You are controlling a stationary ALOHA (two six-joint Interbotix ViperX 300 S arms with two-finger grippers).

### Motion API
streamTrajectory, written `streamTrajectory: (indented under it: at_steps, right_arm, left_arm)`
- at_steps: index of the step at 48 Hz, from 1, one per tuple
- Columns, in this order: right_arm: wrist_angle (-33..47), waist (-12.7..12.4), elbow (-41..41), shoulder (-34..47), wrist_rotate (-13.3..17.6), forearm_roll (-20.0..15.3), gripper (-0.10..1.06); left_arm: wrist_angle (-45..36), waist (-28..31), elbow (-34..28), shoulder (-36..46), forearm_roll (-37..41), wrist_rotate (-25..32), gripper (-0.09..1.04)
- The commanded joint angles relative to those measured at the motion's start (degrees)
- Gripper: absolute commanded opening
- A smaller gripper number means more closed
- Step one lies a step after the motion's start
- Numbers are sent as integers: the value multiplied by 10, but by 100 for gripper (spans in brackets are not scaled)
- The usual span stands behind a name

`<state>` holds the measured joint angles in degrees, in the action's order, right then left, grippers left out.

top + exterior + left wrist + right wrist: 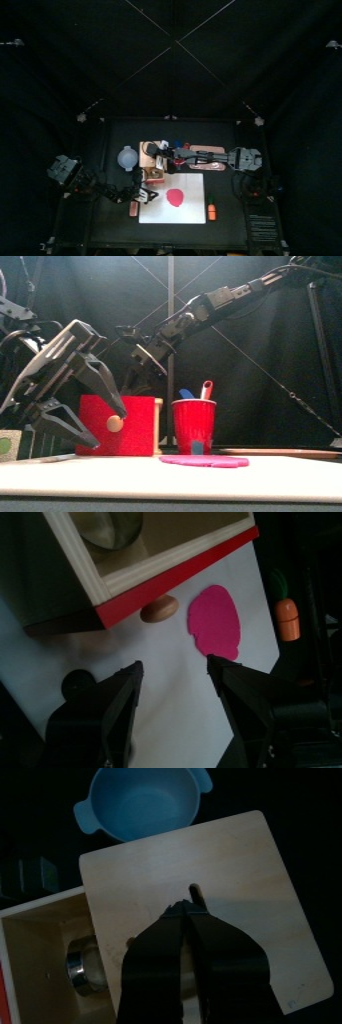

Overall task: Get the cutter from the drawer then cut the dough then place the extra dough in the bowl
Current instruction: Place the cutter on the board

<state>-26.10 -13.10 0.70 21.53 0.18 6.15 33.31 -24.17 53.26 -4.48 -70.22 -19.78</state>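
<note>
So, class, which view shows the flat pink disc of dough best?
The left wrist view: the flat pink disc of dough lies whole. The top view shows it small, the front view edge-on, the right wrist view not at all.

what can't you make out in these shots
- cutter: mostly behind the right gripper in the right wrist view; cut by the edge in the left wrist view; behind the drawer front in the front view.
- knives: lower ends inside the cup, front view.
</note>
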Motion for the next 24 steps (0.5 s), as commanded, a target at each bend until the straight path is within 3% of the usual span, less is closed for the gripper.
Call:
streamTrajectory:
  at_steps: [1, 13, 24]
  right_arm:
    - [-11, 3, 2, 10, 1, -4, 4]
    - [-14, 4, -4, 8, 4, -5, 4]
    - [-24, 12, -18, -8, 8, -6, 4]
  left_arm:
    - [3, -1, -5, 16, 11, 6, 89]
    - [23, -17, 8, 65, 74, 36, 88]
    - [50, -16, 10, 145, 235, 69, 88]
